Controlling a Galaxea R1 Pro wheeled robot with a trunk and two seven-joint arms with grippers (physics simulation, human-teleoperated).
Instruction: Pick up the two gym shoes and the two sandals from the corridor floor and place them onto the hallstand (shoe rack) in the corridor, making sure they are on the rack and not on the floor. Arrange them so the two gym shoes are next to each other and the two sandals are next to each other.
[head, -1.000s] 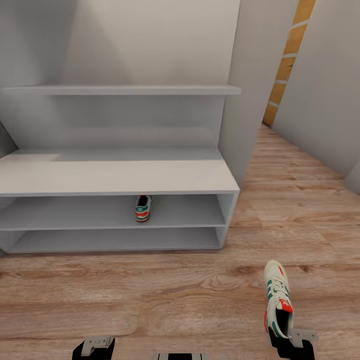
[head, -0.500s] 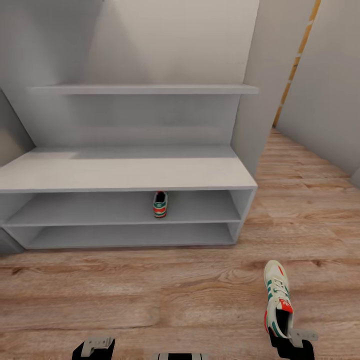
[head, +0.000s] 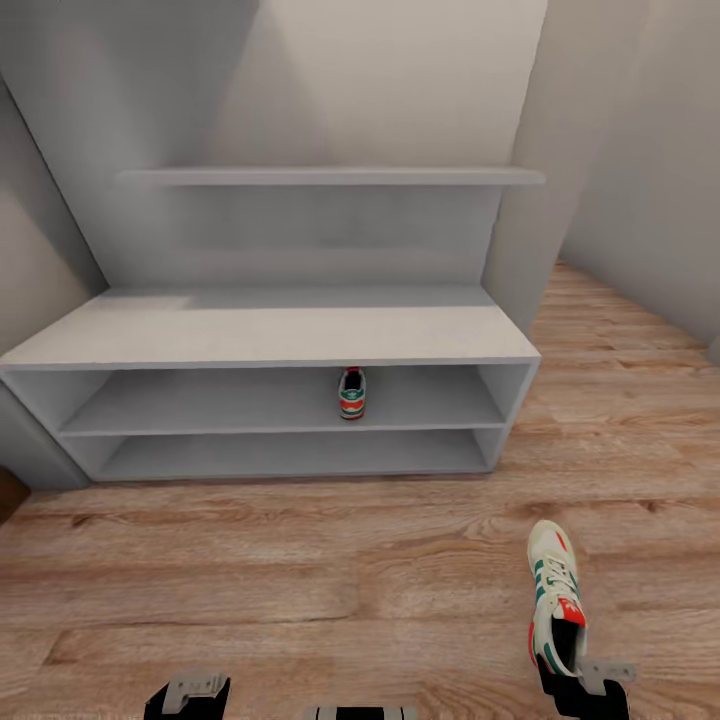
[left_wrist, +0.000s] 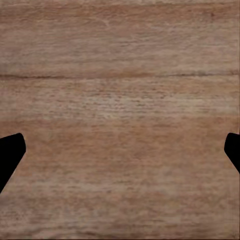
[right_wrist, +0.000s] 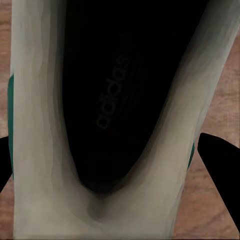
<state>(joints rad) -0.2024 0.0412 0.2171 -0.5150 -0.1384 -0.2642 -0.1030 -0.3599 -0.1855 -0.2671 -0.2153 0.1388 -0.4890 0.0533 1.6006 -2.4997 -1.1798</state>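
One cream-white gym shoe (head: 351, 393) with green and red accents stands on the upper open tier of the pale grey hallstand (head: 270, 335), right of the middle, heel towards me. My right gripper (head: 583, 688) is shut on the heel of the other gym shoe (head: 556, 590), held toe-forward above the corridor floor (head: 300, 570). In the right wrist view that gym shoe (right_wrist: 35, 125) has its dark opening between my black fingertips (right_wrist: 217, 155). My left gripper (head: 188, 697) is low at the near left, open over bare planks, and the left gripper (left_wrist: 120, 152) holds nothing. The sandals are out of view.
A long wall shelf (head: 330, 176) hangs above the bench top. Grey walls close in at the left and right of the rack, and the corridor runs on at the far right. A small dark brown shape (head: 8, 495) is cut off at the left edge; I cannot tell what it is.
The whole picture has shifted: the hallstand now sits further right and more squarely ahead, so the camera moved. The held gym shoe keeps its place in my right gripper.
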